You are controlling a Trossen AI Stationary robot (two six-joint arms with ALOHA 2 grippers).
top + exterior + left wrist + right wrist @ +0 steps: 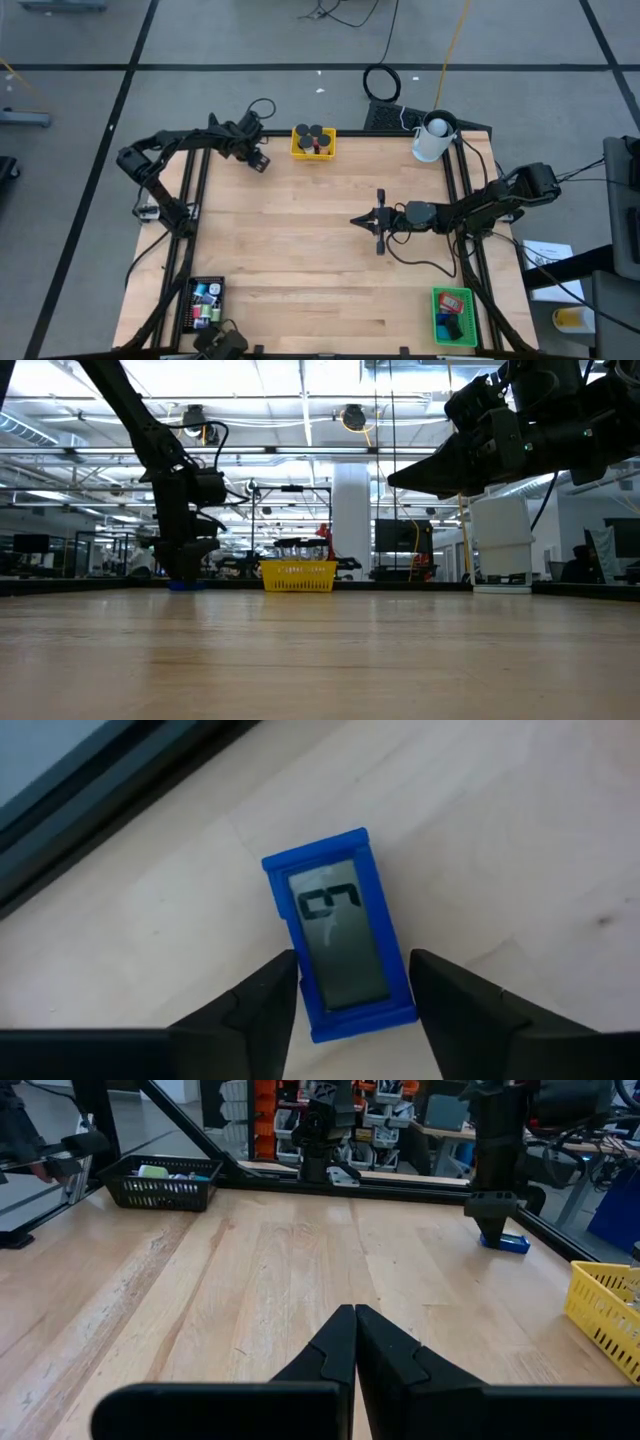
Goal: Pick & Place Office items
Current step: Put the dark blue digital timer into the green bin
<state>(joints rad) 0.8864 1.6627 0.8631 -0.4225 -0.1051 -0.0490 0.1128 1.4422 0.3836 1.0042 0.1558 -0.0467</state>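
Note:
A small blue block (340, 935) with a grey display face lies flat on the wooden table near its far left corner; it also shows as the blue block (505, 1242) in the right wrist view. My left gripper (355, 990) stands over it, pointing steeply down, its two fingers part open at the block's sides. My right gripper (358, 220) hangs shut and level above the middle of the table, holding nothing. My left gripper has the blue block's two long sides (308, 988) between its fingers, near one short end. The fingers (270, 995) come from above, slanting down, and lie across the block. The block lies flat on the table, display face up.
A yellow mesh tray (313, 142) with black round caps stands at the far edge, a white cup (432, 138) at the far right. A black tray (205, 303) with small items sits near left, a green tray (453, 315) near right. Bare wood lies between them.

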